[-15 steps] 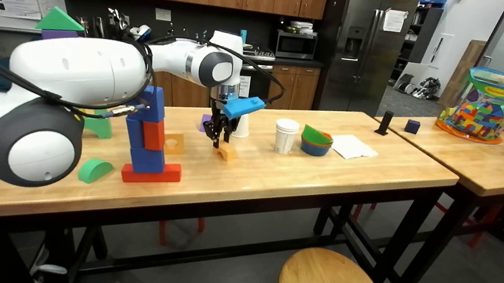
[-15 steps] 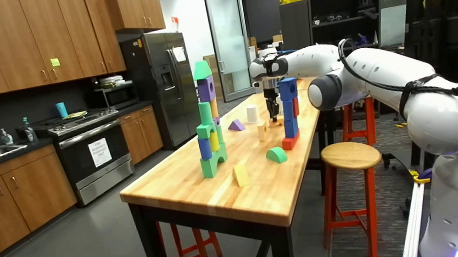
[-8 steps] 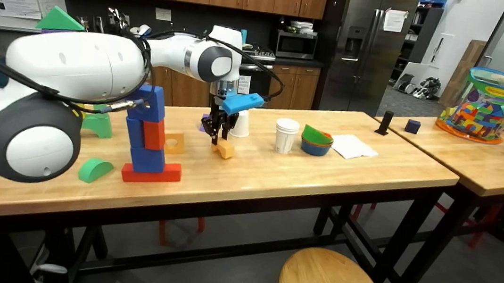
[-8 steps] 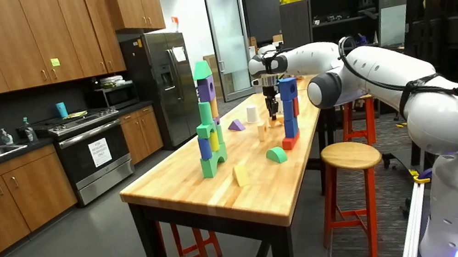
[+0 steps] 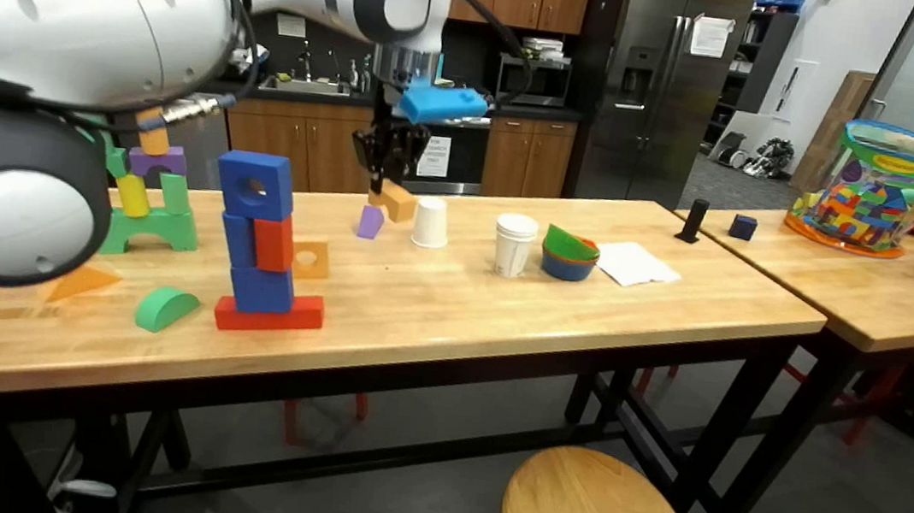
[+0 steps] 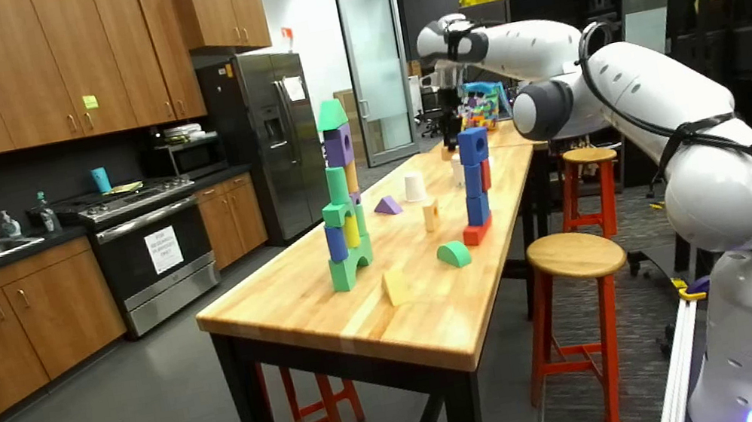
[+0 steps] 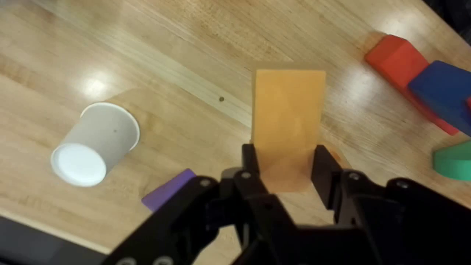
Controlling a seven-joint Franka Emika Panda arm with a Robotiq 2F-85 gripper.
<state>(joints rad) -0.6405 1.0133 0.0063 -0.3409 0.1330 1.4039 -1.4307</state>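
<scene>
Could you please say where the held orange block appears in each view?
In an exterior view: orange block left of centre.
In an exterior view: orange block right of centre, small.
Wrist view: orange block right of centre, in the pincer.
Shared landmark: purple wedge, to the block's lower left throughout.

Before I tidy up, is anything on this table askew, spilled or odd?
Two things: the green bowl sits tilted over the blue bowl, not level, and a white cup stands upside down while the stacked cups nearby are upright. The orange block looks straight in the tool. I see no spill.
</scene>
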